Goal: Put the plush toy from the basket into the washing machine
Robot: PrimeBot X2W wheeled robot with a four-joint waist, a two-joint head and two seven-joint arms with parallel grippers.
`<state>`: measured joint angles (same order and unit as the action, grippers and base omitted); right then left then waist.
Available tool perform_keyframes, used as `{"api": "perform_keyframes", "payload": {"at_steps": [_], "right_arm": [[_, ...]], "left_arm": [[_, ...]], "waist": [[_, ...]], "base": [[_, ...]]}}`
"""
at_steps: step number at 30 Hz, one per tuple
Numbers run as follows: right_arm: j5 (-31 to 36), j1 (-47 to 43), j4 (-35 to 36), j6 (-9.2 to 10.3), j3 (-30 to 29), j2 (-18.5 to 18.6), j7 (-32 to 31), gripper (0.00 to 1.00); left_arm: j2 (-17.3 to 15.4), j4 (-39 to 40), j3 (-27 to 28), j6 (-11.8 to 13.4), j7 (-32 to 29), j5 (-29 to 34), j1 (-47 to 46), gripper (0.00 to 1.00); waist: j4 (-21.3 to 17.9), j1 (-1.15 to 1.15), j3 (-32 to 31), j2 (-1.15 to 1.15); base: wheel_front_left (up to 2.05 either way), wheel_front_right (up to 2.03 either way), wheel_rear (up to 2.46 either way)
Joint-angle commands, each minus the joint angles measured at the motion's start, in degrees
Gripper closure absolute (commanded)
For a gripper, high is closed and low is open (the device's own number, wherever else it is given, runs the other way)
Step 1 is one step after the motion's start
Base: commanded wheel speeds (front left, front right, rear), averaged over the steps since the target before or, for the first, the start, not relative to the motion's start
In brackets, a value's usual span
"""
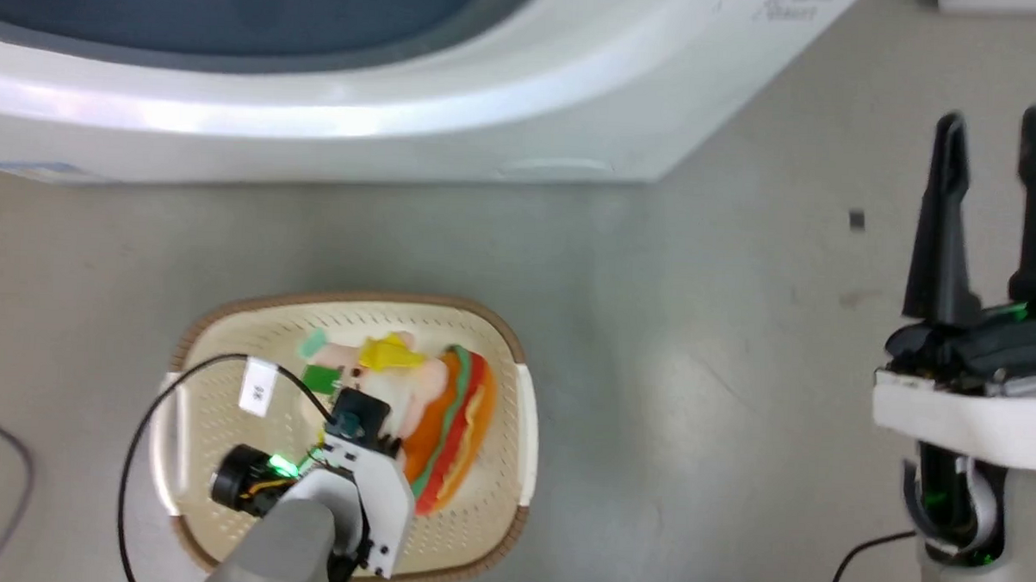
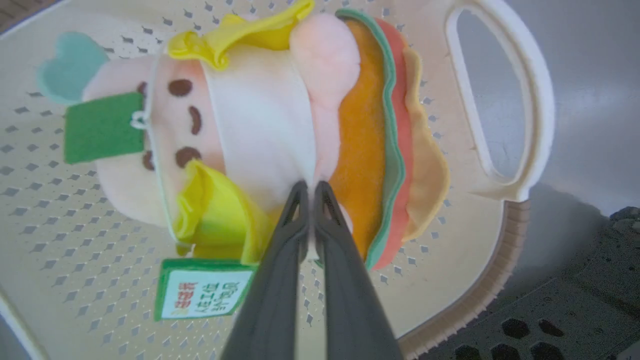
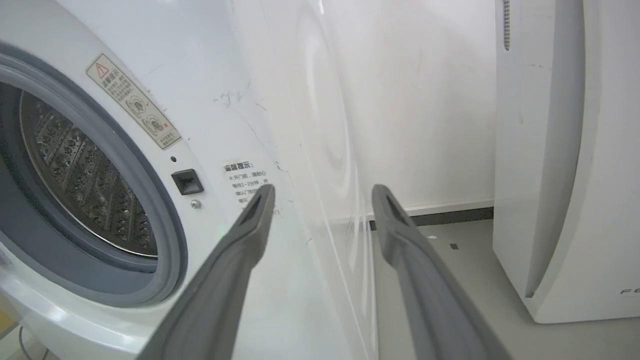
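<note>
The plush toy point(image 1: 432, 409) lies on its side in the cream basket point(image 1: 501, 327), pink face with yellow piece to the left, orange, red and green layers to the right. My left gripper point(image 2: 310, 189) reaches down into the basket and is shut on a fold of the plush toy point(image 2: 260, 125) between its white body and orange layer. Its green and white tag point(image 2: 202, 294) rests on the basket floor point(image 2: 60, 235). My right gripper point(image 1: 998, 127) stands open and empty over the floor, right of the washing machine point(image 1: 404, 106). The right wrist view shows the steel drum point(image 3: 75, 175) left of the open gripper point(image 3: 322, 192).
A white FEELBIRD appliance point(image 3: 565, 150) stands at the right against the wall. Bare grey floor point(image 1: 696, 375) separates the basket from my right arm. A thin grey cable point(image 1: 12, 471) lies on the floor at the far left. A black cable point(image 1: 862, 553) runs near my right arm.
</note>
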<state>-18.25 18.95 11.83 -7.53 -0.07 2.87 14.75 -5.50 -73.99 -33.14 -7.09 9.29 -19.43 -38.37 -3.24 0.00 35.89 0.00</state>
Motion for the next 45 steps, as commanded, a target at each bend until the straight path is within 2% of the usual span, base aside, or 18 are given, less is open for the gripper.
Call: {"api": "perform_keyframes", "payload": {"at_steps": [1,14,17,22,32,37,38,45], "right_arm": [[0.9,-1.5,-0.5,0.04,0.2,0.0,0.2,0.0],[2.2,-9.1,-2.9,0.04,-0.5,0.0,0.2,0.0],[2.0,-10.9,-3.2,0.04,-0.9,0.0,0.2,0.0],[1.6,-13.2,-3.4,0.04,-1.3,0.0,0.2,0.0],[1.0,-15.4,-3.4,0.04,-1.5,0.0,0.2,0.0],[0.6,-15.6,-3.2,0.04,-1.5,0.0,0.2,0.0],[0.5,-15.4,-3.2,0.04,-1.5,0.0,0.2,0.0],[0.4,-14.4,-3.0,0.04,-1.8,0.0,0.2,0.0]], "left_arm": [[0.5,0.0,-0.8,-0.2,1.3,-0.2,1.1,1.0],[1.8,4.8,-4.0,-0.4,5.6,-4.5,9.3,1.0],[0.7,9.1,-2.8,-0.3,5.7,-4.6,11.0,1.0],[-0.8,17.8,0.1,1.7,5.7,-3.2,14.7,1.0],[-2.3,31.0,5.6,4.7,5.7,0.9,18.7,1.0],[-2.5,36.9,9.4,5.9,5.7,2.9,19.2,1.0],[-2.3,39.4,11.7,6.3,5.7,3.8,19.1,1.0],[-1.6,42.1,16.4,6.4,5.7,6.1,16.4,1.0]], "waist": [[3.4,0.0,-5.0,0.0],[9.6,0.0,-18.7,0.0],[10.6,0.0,-21.4,0.0],[11.8,0.0,-24.4,0.0],[12.2,0.0,-27.3,0.0],[11.8,0.0,-27.5,0.0],[11.4,0.0,-27.3,0.0],[10.0,0.0,-25.5,0.0]], "base": [[0.0,0.0,0.0],[0.0,0.0,0.0],[0.0,0.0,0.0],[0.0,0.0,0.0],[0.0,0.0,0.0],[0.0,0.0,0.0],[0.0,0.0,0.0],[0.0,0.0,0.0]]}}
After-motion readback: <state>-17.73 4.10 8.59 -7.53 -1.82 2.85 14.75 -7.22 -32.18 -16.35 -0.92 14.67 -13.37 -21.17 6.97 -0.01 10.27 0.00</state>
